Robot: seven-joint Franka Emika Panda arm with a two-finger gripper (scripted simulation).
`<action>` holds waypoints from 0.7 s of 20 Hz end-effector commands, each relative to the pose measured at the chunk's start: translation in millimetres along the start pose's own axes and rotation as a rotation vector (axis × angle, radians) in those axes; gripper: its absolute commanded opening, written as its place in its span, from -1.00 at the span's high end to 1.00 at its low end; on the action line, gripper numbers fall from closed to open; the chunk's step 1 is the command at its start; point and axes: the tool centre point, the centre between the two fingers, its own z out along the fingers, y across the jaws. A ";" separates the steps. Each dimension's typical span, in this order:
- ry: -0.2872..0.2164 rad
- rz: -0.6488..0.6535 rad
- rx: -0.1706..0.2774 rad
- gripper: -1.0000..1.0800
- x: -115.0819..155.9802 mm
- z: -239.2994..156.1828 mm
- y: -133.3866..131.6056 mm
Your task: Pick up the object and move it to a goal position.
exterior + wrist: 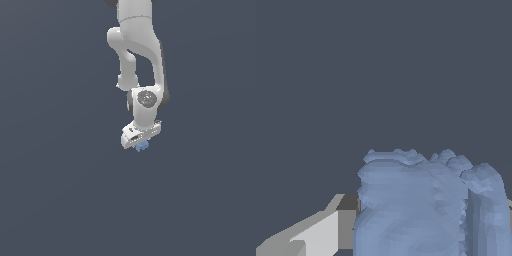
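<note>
The object (143, 146) is a tiny light-blue lumpy piece right under the white hand of the arm, near the middle of the exterior view. My gripper (141, 144) points downward and is shut on it, so only its lower part shows below the hand. In the wrist view the object (426, 205) fills the near field, jagged along its upper edge. One grey-white finger (326, 232) presses against its side. The other finger is almost wholly hidden behind the object.
The white arm (140, 50) hangs down from the top of the exterior view. Around it there is only a plain dark grey-blue surface (50, 200), with no other objects and no goal marker in view.
</note>
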 end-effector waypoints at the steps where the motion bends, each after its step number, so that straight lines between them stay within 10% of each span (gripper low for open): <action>1: -0.001 0.001 0.000 1.00 -0.6 0.1 0.6; 14: 0.000 0.000 0.001 1.00 14.2 -32.2 44.7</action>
